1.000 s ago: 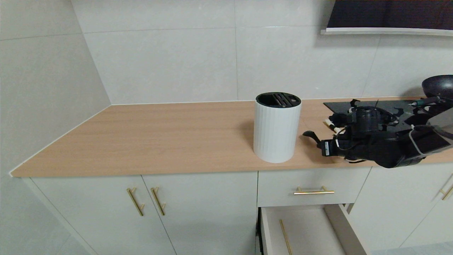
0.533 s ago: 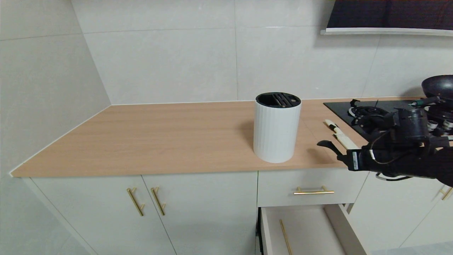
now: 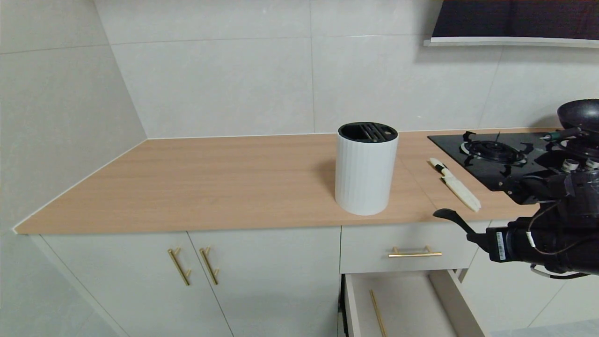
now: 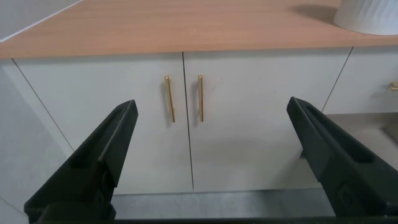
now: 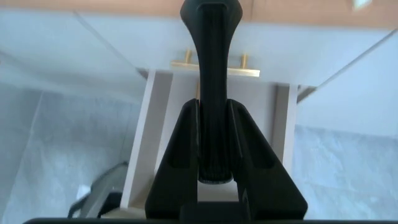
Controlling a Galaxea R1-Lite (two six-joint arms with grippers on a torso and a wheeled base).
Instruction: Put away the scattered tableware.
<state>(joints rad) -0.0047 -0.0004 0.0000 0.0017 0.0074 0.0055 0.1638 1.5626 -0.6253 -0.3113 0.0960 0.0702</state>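
On the counter [image 3: 210,187], knife [image 3: 455,184] loose; right gripper [image 3: 477,238] clamps black utensil [image 3: 447,215]

Just off the counter's front edge, your right gripper hangs above the open drawer [image 3: 402,304]. Its fingers are closed on the black utensil, whose rounded end sticks out past the fingertips; you can't tell what kind of utensil it is. The pale knife lies flat on the counter, between the white holder [image 3: 365,168] and the stove [image 3: 496,154], apart from both. Your left gripper [image 4: 211,155] sits low with its fingers spread wide and nothing between them, facing the cabinet doors [image 4: 186,124].
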